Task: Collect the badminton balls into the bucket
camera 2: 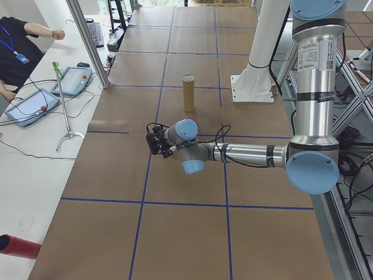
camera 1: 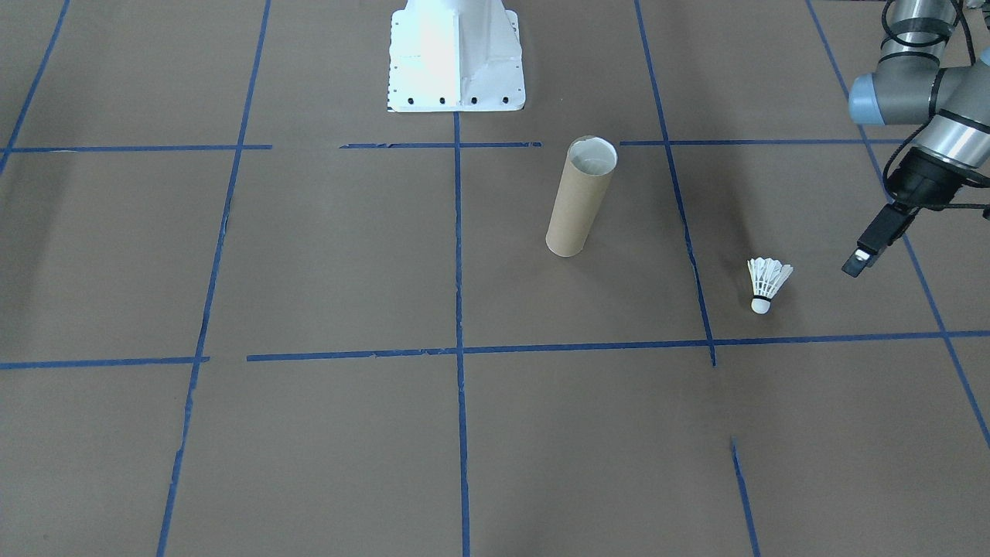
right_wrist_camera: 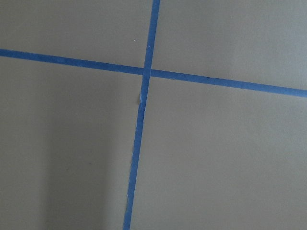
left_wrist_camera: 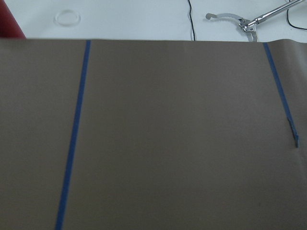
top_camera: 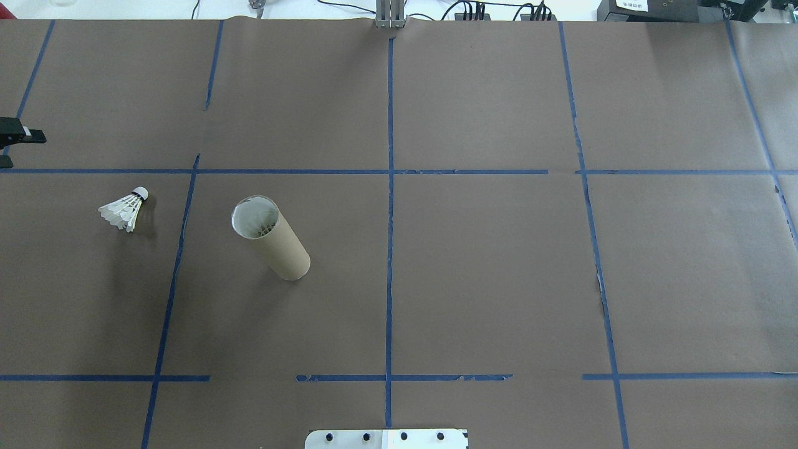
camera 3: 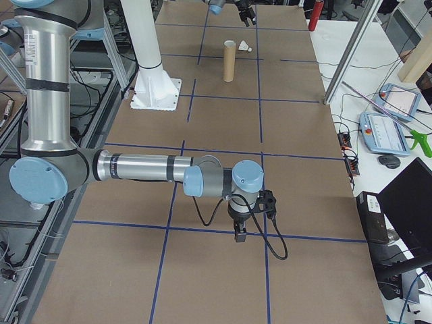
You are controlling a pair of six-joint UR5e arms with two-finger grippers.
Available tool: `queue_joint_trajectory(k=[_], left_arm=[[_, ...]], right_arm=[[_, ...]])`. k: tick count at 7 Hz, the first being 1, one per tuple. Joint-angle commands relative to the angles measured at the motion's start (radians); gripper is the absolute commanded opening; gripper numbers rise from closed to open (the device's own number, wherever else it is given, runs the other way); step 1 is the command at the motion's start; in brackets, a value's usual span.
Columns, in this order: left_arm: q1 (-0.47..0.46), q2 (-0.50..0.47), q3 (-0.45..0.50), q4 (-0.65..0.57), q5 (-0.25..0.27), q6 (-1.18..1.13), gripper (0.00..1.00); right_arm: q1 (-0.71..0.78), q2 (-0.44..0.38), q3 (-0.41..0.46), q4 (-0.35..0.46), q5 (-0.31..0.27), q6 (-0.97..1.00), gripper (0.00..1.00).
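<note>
Step in hand, judged from the layout: bring the left gripper [top_camera: 7,148] to the shuttlecock [top_camera: 124,209] and pick it up. In the overhead view, shows two black fingers apart at the view's left edge, nothing between them. For the right gripper [camera 3: 239,233], cannot tell if apart or together; sits well away, so better leave it parked.

Shuttlecock lies on its side on the brown table [top_camera: 499,280], at 9 o'clock from the cardboard tube [top_camera: 271,237] in the overhead view, cork tip toward 1 o'clock, feathers toward 7 o'clock. Gripper at about 10 o'clock from it, apart from it.

To do it well:
- Move toward 4 o'clock and come down over the cork end, not over the feathers, probably fragile and springy
- Turn the wrist so that the fingers close across the cork or the black band
- Close gently
- Lift high enough to pass the tube's rim; upright and narrow, probably easy to tip over
- Release with cork down, right above the open mouth
</note>
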Motion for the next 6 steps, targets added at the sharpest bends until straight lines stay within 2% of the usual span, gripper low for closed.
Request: queue_joint_trajectory(k=[1, 4, 5, 6], left_arm=[[0.102, 0.010, -0.015, -0.006, 0.049, -0.195, 1.00], [0.159, 0.020, -0.004, -0.003, 0.049, -0.201, 1.00], [0.161, 0.020, -0.005, -0.004, 0.051, -0.203, 0.95], [0.159, 0.014, -0.001, -0.004, 0.061, -0.271, 0.70]], right_arm=[[0.000, 0.000, 0.000, 0.000, 0.000, 0.000, 1.00], [0.000, 0.000, 0.000, 0.000, 0.000, 0.000, 1.00], [0.000, 0.000, 0.000, 0.000, 0.000, 0.000, 1.00], [0.000, 0.000, 0.000, 0.000, 0.000, 0.000, 1.00]])
